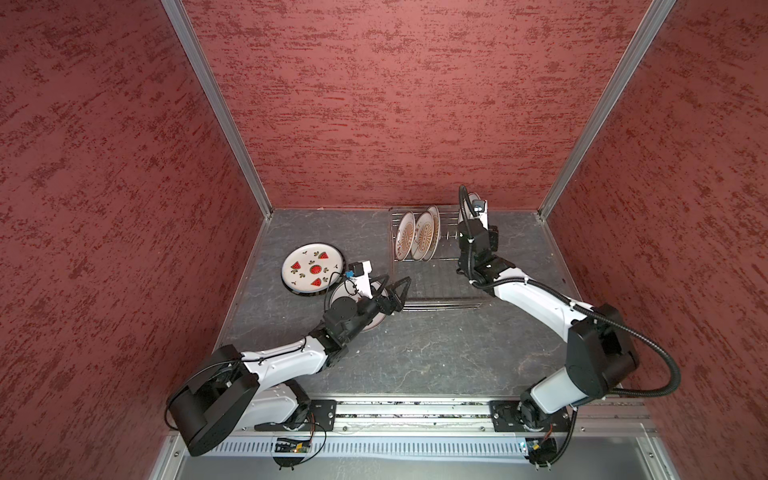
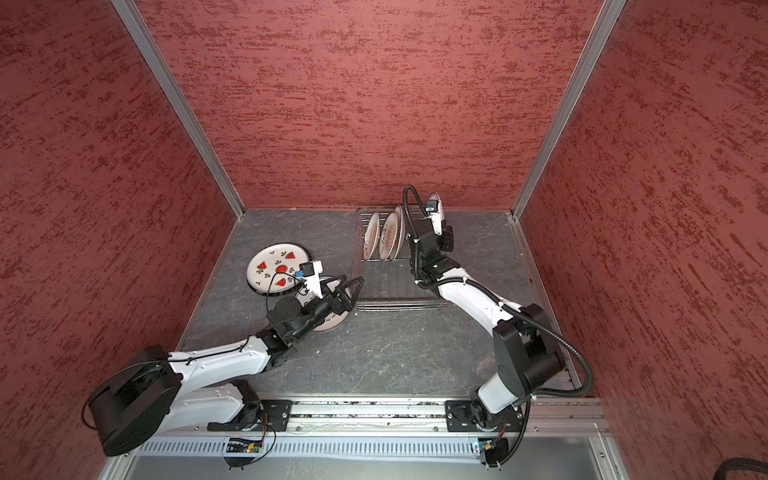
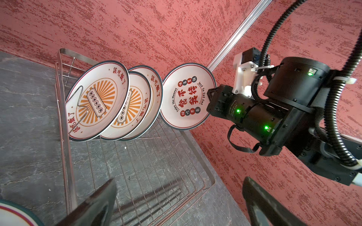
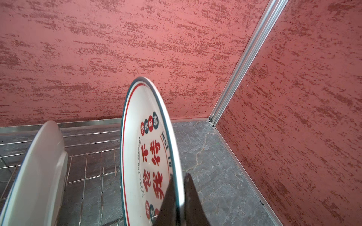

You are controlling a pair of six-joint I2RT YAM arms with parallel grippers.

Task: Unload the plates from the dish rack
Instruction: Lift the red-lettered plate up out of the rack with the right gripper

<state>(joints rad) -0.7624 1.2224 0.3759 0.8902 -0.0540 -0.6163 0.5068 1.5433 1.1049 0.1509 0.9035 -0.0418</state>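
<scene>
The dish rack (image 1: 436, 286) (image 3: 66, 156) stands at the back of the table. Three sunburst plates (image 1: 405, 235) (image 3: 98, 99) lean upright in its far end. My right gripper (image 4: 181, 187) (image 3: 211, 95) is shut on the rim of a red-character plate (image 4: 148, 156) (image 3: 188, 95), held upright above the rack beside the others. My left gripper (image 1: 399, 291) (image 3: 179, 203) hangs open and empty at the rack's near left corner. A watermelon plate (image 1: 311, 270) lies flat on the table at the left, on top of another plate. A further plate (image 1: 376, 320) lies under my left wrist.
Red textured walls close in the back and both sides, and the rack sits close to the back wall. The dark stone table (image 1: 436, 353) stretches in front of the rack. A metal rail (image 1: 415, 411) carrying both arm bases runs along the front edge.
</scene>
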